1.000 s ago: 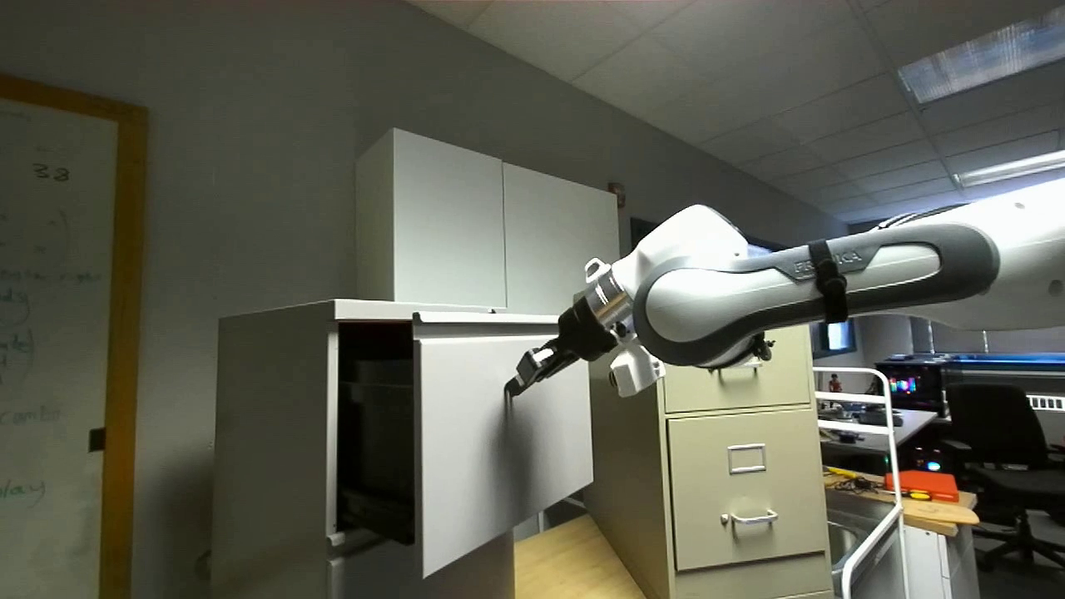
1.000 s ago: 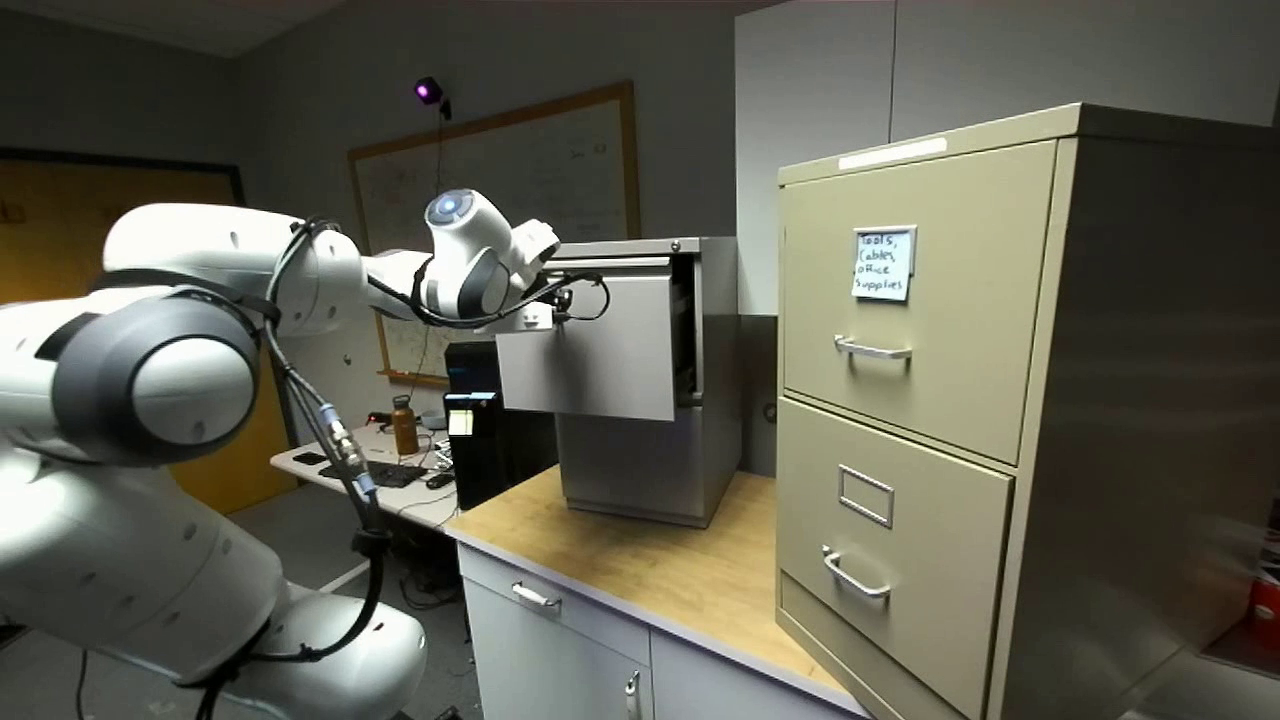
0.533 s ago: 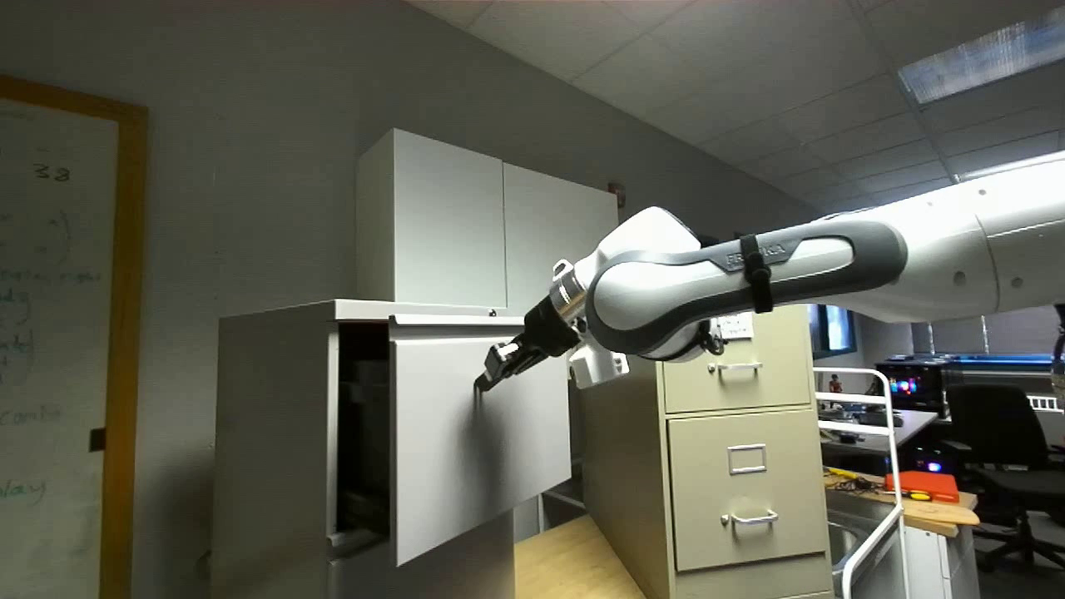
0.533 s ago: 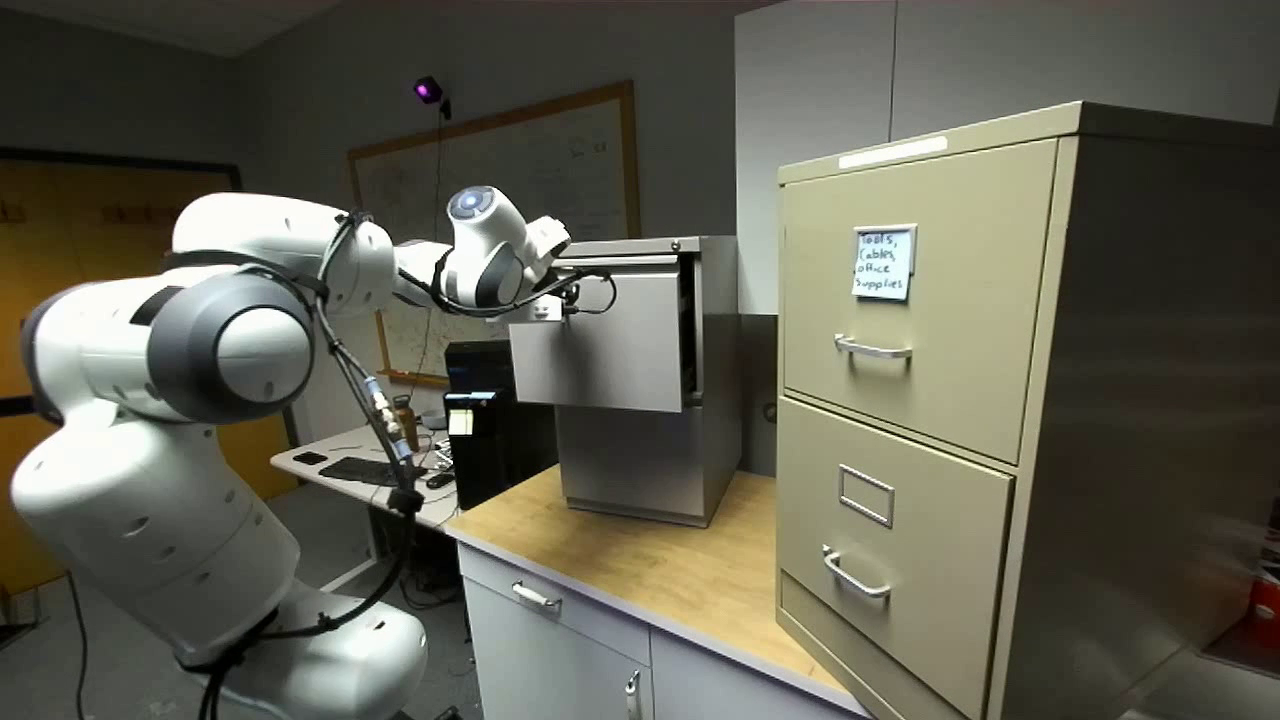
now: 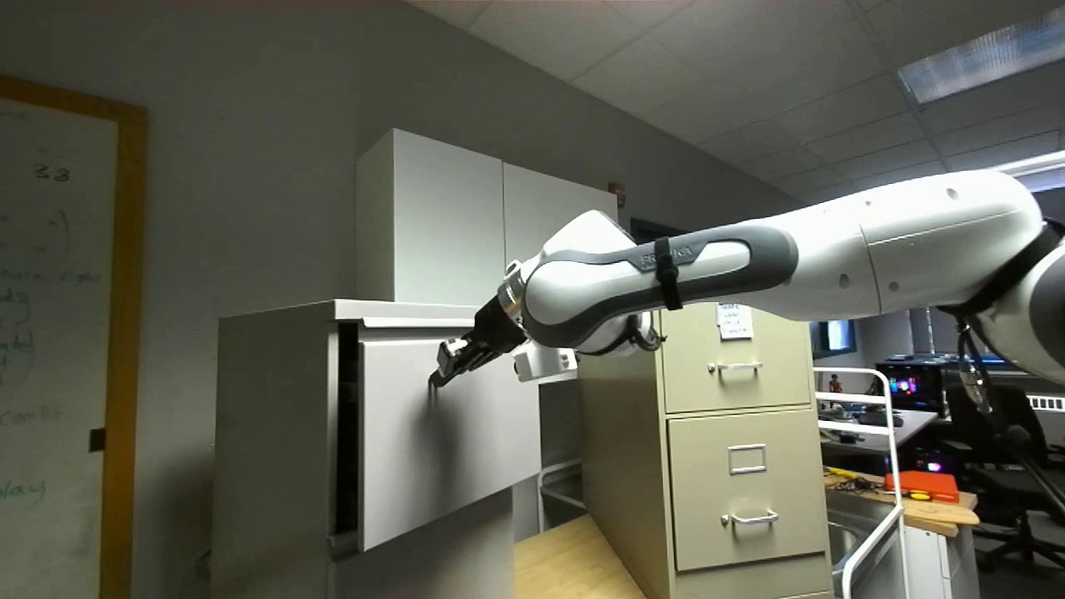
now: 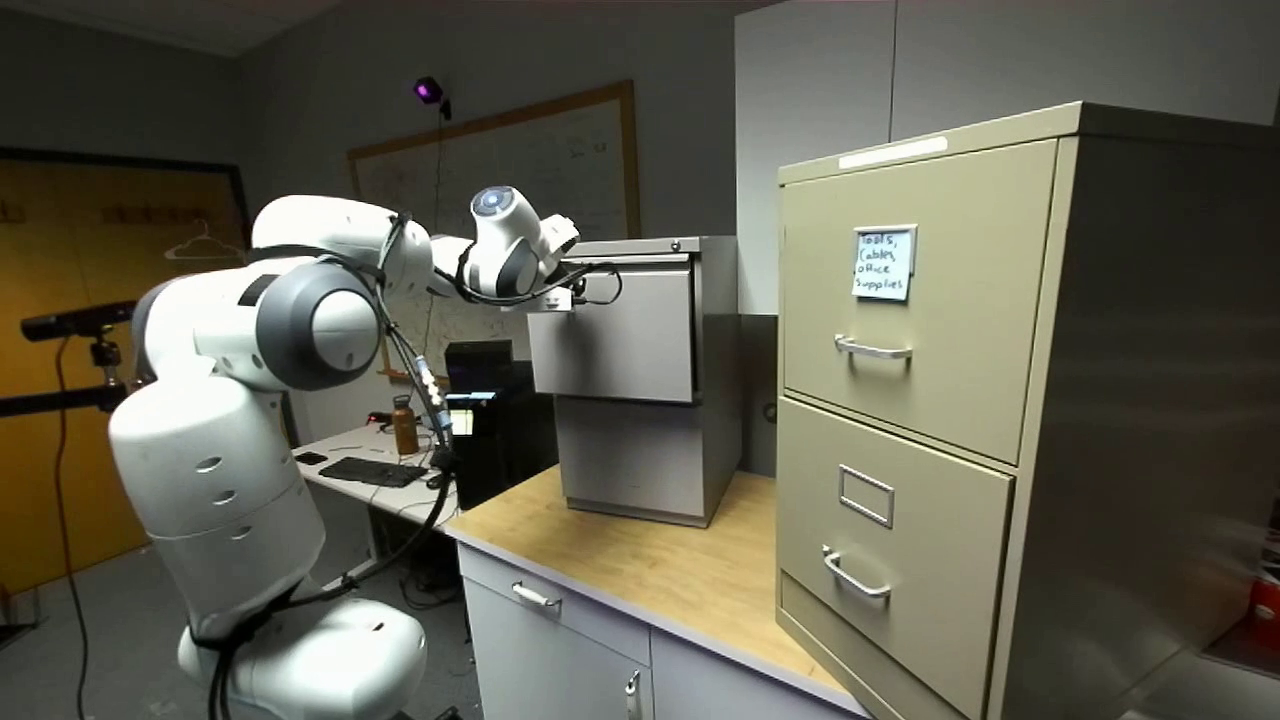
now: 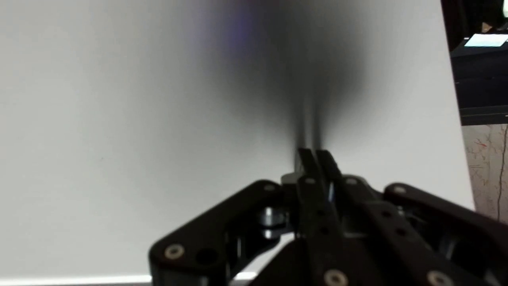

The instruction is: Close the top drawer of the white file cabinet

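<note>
The robot arm, white with grey joint covers, extends across to the cabinets, its far end level with the uppermost storage. The wall cupboards, two white doors wide, are observed above and behind. The counter, wood-topped, carries the white file cabinet, which stands upright. The beige cabinet is near that unit but apart from it and presents two handled drawer fronts. The top drawer is located in the upper half of the white file cabinet and is found partly out: in both exterior views its plain, flat front stands proud of the body and overhangs the lower front. A narrow strip of dark interior is exposed at its side; closure is incomplete. The gripper is tilted downward and set against the upper part of the drawer's face. Its jaws are clenched, tips side by side, and appear to be in contact with the panel, where they meet their own shadow in the wrist view. The label on the beige cabinet is handwritten and reads "Tools, Cables, office supplies". A round fitting, small and dark, is noted on the white file cabinet's top rim.
</note>
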`<state>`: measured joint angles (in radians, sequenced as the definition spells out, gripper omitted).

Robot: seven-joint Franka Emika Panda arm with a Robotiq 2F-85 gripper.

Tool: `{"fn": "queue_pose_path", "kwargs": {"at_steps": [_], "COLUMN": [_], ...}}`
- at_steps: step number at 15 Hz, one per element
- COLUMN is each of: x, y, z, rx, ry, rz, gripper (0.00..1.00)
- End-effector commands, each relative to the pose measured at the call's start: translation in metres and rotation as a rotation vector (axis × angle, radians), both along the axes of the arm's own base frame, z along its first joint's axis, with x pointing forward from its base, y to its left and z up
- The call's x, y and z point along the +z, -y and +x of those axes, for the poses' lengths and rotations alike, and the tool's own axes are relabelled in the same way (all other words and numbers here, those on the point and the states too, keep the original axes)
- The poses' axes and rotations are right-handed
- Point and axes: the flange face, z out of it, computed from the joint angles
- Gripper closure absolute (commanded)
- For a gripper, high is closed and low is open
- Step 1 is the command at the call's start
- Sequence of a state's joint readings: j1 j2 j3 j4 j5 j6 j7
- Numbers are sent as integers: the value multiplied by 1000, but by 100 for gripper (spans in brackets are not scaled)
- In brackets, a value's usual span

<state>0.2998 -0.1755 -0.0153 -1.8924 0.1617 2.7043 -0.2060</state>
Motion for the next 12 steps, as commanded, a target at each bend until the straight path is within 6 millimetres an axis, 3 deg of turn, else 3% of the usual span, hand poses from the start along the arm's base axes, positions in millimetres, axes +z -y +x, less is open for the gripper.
{"fn": "queue_pose_path", "kwargs": {"at_steps": [1,8,12], "x": [12,16,21], "y": [-19,-41,-49], "z": [37,83,92], "rx": [11,10,3], "ry": [0,-8,-51], "rz": [24,0,-30], "gripper": [94,94,94]}}
